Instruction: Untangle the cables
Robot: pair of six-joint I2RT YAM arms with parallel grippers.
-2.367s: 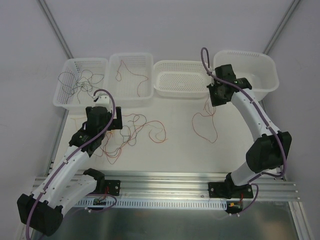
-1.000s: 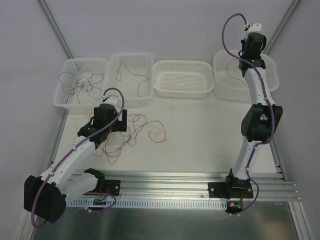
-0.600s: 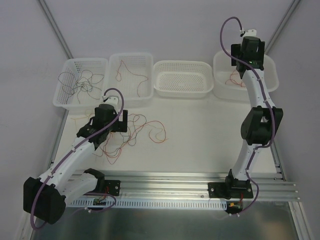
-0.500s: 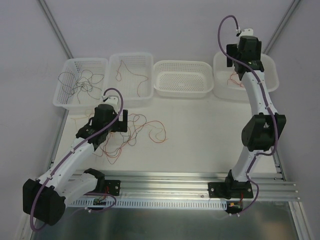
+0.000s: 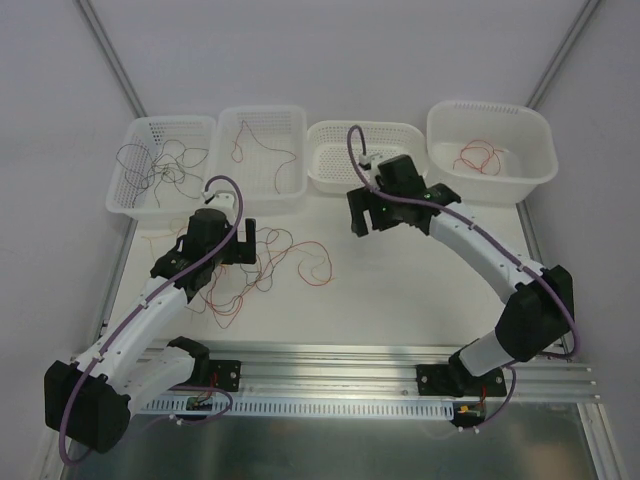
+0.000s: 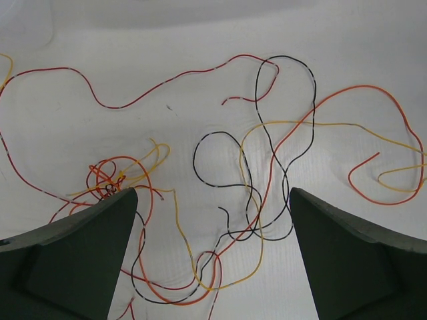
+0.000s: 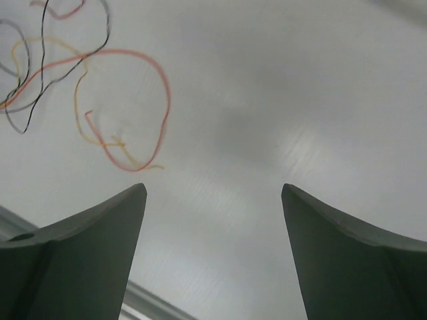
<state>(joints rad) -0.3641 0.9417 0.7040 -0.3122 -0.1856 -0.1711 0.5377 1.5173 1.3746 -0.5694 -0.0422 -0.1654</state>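
A loose tangle of thin cables [image 5: 255, 265], red, orange, yellow and dark, lies on the white table left of centre. My left gripper [image 5: 232, 245] hovers over it, open; in the left wrist view the cables [image 6: 248, 200] cross between its fingertips, and the left gripper [image 6: 212, 192] holds none. A small knot [image 6: 107, 183] sits by the left finger. My right gripper [image 5: 372, 215] is open and empty above bare table in front of the third basket; its view shows the right gripper [image 7: 213, 188] and a red and yellow loop [image 7: 165, 93] at upper left.
Four white baskets line the back. The far-left basket [image 5: 140, 130] holds dark wires, the second basket [image 5: 262, 112] a red wire, the third basket [image 5: 330, 175] nothing I can see, the right basket [image 5: 535, 125] a coiled red wire [image 5: 478, 155]. A metal rail [image 5: 330, 362] runs along the near edge.
My right arm swung down from above the right basket to the middle of the table. Its jaws opened and the red wire now lies in that basket. The left arm barely moved.
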